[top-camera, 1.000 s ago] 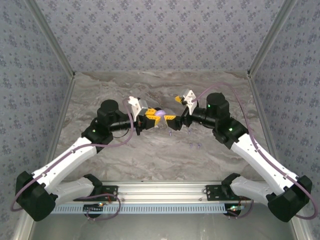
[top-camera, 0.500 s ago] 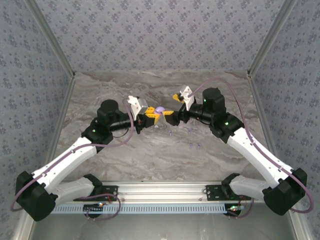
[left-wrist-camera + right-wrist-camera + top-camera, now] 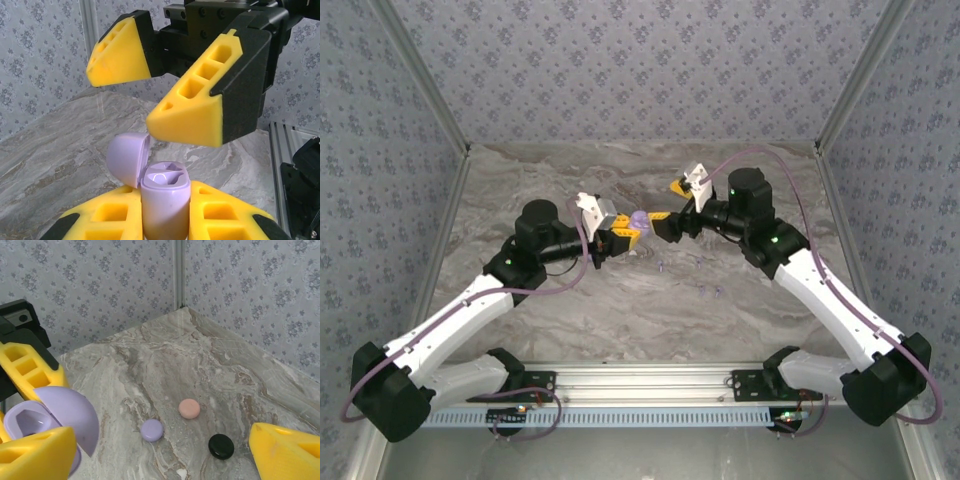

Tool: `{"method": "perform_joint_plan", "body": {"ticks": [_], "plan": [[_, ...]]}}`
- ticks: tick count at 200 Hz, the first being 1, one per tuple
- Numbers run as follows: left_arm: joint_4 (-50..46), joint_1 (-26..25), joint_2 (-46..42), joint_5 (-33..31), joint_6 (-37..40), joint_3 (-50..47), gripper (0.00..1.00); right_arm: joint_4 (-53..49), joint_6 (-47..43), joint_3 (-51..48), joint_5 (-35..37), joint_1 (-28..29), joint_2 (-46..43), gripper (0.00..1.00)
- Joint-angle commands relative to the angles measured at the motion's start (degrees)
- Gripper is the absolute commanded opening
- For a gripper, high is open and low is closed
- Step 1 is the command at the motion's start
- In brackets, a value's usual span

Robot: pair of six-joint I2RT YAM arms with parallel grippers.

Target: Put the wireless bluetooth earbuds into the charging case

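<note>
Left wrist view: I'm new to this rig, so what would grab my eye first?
An open lavender charging case, lid flipped back, stands clamped in the left claw at the bottom. The right claw gapes wide just above it. A pink disc, a lavender disc and a black disc lie on the marble table in the right wrist view.

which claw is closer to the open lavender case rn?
Left. The left claw is shut on the lavender case, gripping its base, with the lid flipped open. The right claw is open, facing it just above, a small gap between.
</note>
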Motion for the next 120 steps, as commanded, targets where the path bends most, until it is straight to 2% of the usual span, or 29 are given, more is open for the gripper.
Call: {"method": "perform_joint_plan", "body": {"ticks": [1, 120], "plan": [[1.2, -0.5, -0.1, 1.2, 1.0, 0.9, 0.02, -1.1, 1.8, 2.1, -0.9, -1.2, -0.9, 0.91], [2.0, -0.7, 0.5, 1.6, 0.5, 1.1, 0.02, 3.5, 5.4, 1.8, -4.9, -0.8, 2.9, 0.92]]}}
